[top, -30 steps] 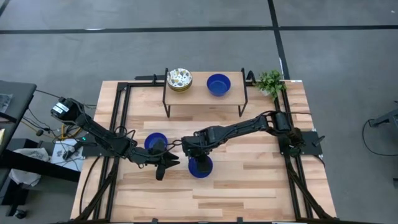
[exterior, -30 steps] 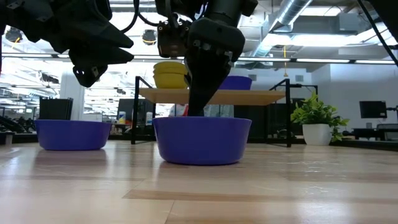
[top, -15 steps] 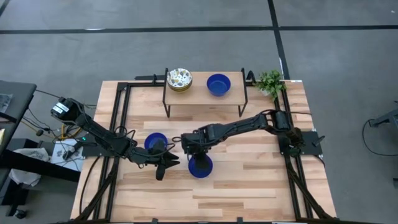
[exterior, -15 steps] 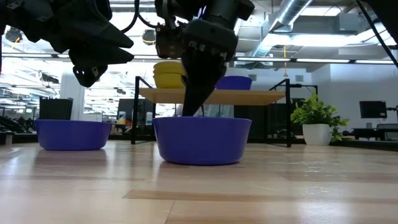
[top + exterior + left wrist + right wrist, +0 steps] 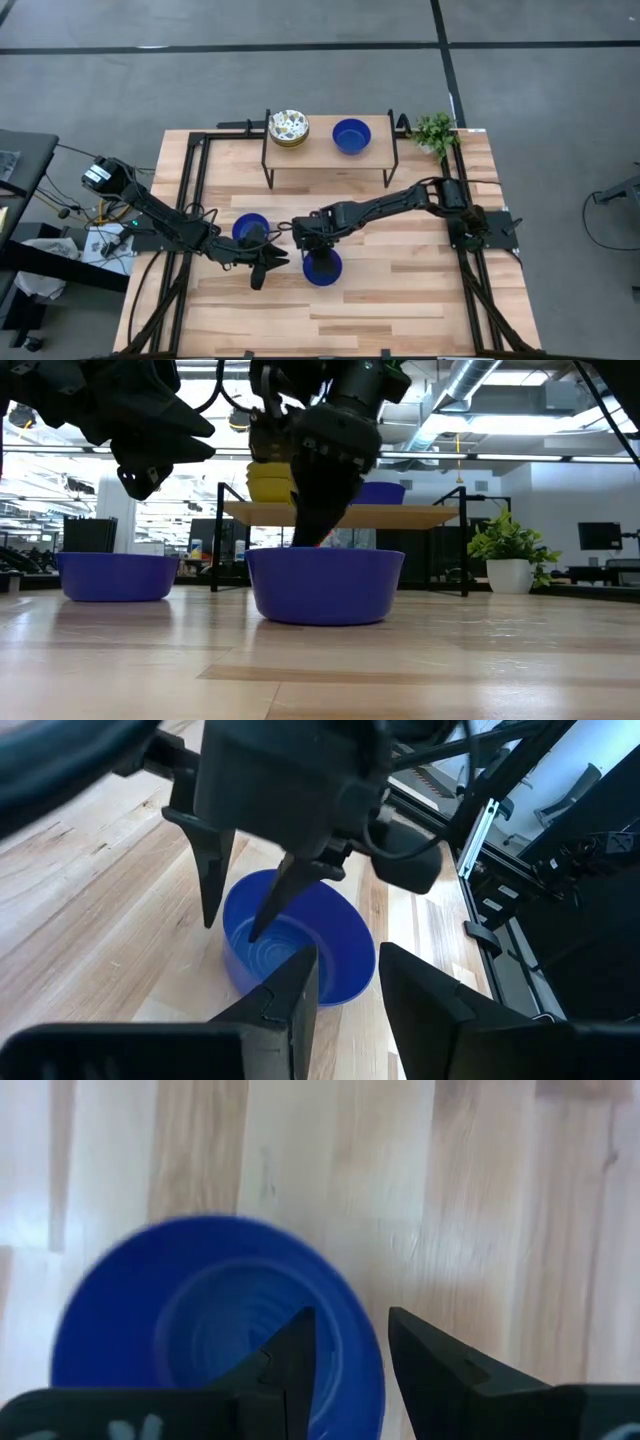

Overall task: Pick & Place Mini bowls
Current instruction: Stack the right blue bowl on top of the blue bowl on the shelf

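Counting three blue bowls: one on the shelf [image 5: 329,152] beside the stack of floral bowls [image 5: 288,127], two on the table [image 5: 400,290]. Right gripper [image 5: 312,256], fingers apart, straddling the rim of the nearer blue bowl [image 5: 322,268]; left gripper [image 5: 268,262], fingers slightly apart, empty, beside the other blue bowl [image 5: 250,228].

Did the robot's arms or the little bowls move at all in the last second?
Only a little. The right pincer, open astride the rim of the blue bowl in the middle of the table, swung slightly sideways over it, without gripping or lifting. The bowl stayed put. So did the left pincer, the second blue bowl and the bowls on the shelf.
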